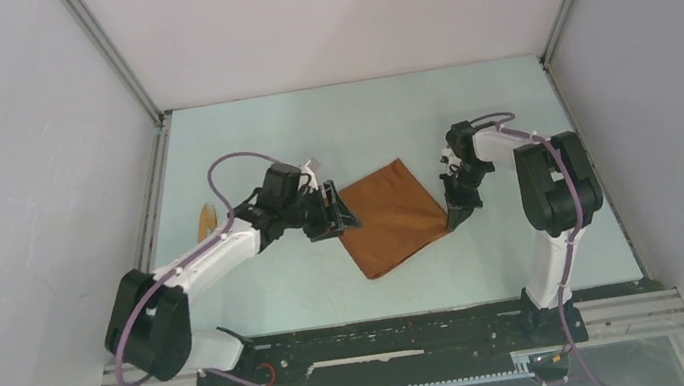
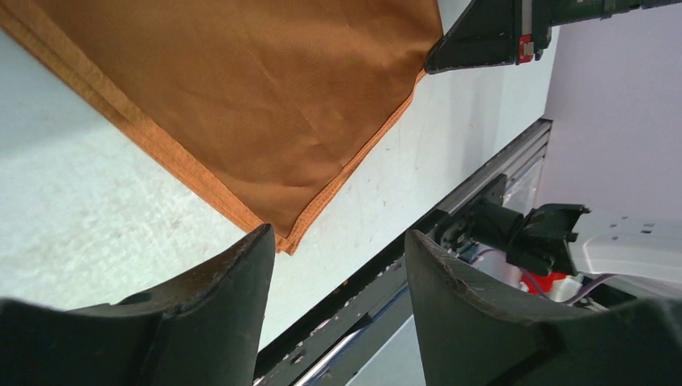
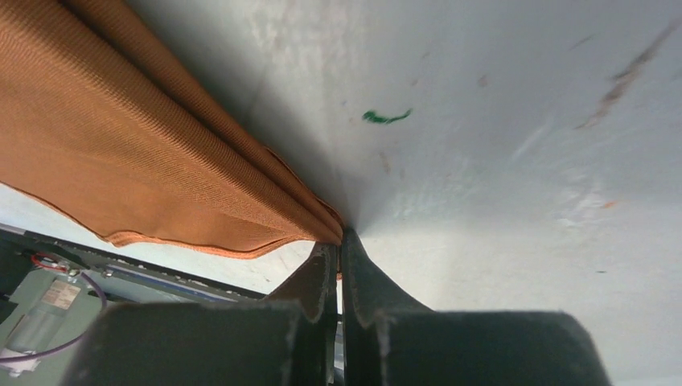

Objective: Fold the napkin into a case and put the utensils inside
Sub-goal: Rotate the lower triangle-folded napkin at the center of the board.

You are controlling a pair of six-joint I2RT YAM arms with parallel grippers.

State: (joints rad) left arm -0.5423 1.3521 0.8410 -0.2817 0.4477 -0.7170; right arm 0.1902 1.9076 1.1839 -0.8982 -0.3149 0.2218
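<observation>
napkin: a rust-orange square of plain soft cloth with a stitched hem along its edges. it sits turned corner-on to my bases and lies mostly smooth.
napkin place: about the middle of the pale bench, between my two arms.
napkin shape: one open sheet, not folded into a pouch, with nothing lying on it.
right corner: here the cloth gathers into a couple of ridges and lifts a little off the bench, throwing a shadow under it.
right claw: my jaws are pressed together on that right corner, so i am holding the napkin. from my right wrist the orange fold runs straight into the pinch.
left claw: my jaws stand wide with nothing between them, raised over the napkin's left side. from my left wrist a hemmed corner shows just beside one fingertip, but well below it.
utensil: a slim light-brown wooden piece on the bare bench by the left wall, well apart from the napkin and partly behind my left arm.
</observation>
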